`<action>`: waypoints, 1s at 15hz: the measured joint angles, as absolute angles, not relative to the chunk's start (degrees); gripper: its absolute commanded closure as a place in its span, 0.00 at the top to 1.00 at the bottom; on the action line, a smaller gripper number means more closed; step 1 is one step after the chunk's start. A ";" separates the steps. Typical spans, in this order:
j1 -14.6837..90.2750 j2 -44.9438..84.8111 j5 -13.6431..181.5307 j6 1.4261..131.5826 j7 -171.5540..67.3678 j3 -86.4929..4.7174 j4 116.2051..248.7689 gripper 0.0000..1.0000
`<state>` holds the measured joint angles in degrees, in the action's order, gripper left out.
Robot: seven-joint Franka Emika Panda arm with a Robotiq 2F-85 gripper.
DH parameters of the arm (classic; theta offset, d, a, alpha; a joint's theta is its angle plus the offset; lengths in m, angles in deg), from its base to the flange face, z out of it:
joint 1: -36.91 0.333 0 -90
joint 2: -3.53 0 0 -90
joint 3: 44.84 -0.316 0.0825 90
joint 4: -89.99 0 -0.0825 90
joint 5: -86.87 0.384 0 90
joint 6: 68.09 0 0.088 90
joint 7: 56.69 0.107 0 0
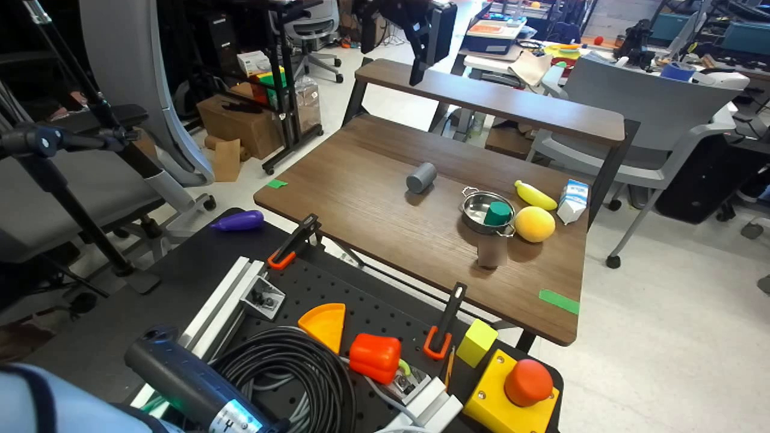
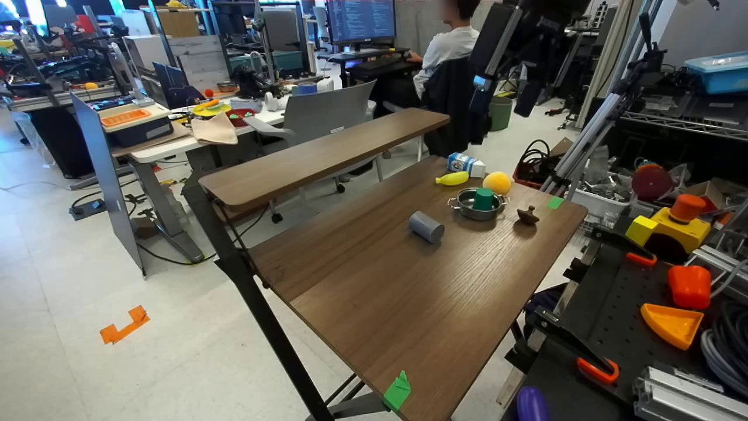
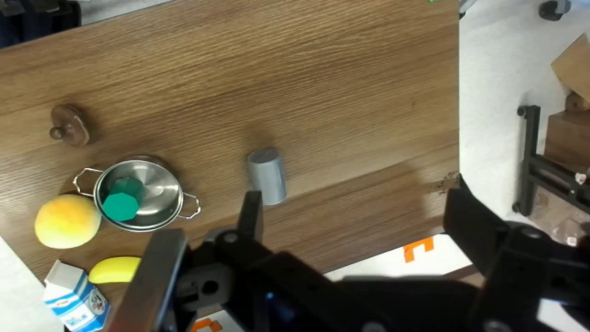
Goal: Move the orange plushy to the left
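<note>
Orange plushy (image 3: 67, 221): rests on the wooden table (image 3: 345, 106), right next to the metal pot; whether the two touch I cannot tell.
Metal pot (image 3: 161, 189): stands upright, a looped handle on each side, with a green block (image 3: 122, 203) inside it.
Yellow banana (image 1: 535, 196): lies close to the plushy and the milk carton.
Milk carton (image 3: 77, 297): blue and white, lying on its side near the table's end.
Brown knobbed piece (image 2: 527, 216): sits tilted near the pot, across from the banana; it shows only as a blur in an exterior view.
Grey cylinder (image 1: 421, 177): lies on its side, well apart from the plushy, with the pot between them.
Gripper (image 3: 352, 207): hangs high over the table, its fingers (image 3: 468, 226) spread wide apart.
Black bench (image 1: 331, 282): adjoins the table and carries a red pepper (image 1: 374, 356), an orange wedge (image 1: 326, 325), a yellow cube (image 1: 477, 343) and a purple eggplant (image 1: 239, 221).
Person (image 2: 453, 49): sits beyond the table in an exterior view, wearing white.
</note>
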<state>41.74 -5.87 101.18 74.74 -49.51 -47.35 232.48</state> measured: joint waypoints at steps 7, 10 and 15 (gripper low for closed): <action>35.98 0.08 102.21 78.95 -42.10 -43.06 230.25 1.00; 33.28 3.97 104.55 79.87 -39.84 -40.74 228.10 1.00; 30.19 14.01 110.44 85.77 -35.32 -38.53 222.67 1.00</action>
<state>30.19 14.01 110.44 85.77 -35.32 -38.53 222.67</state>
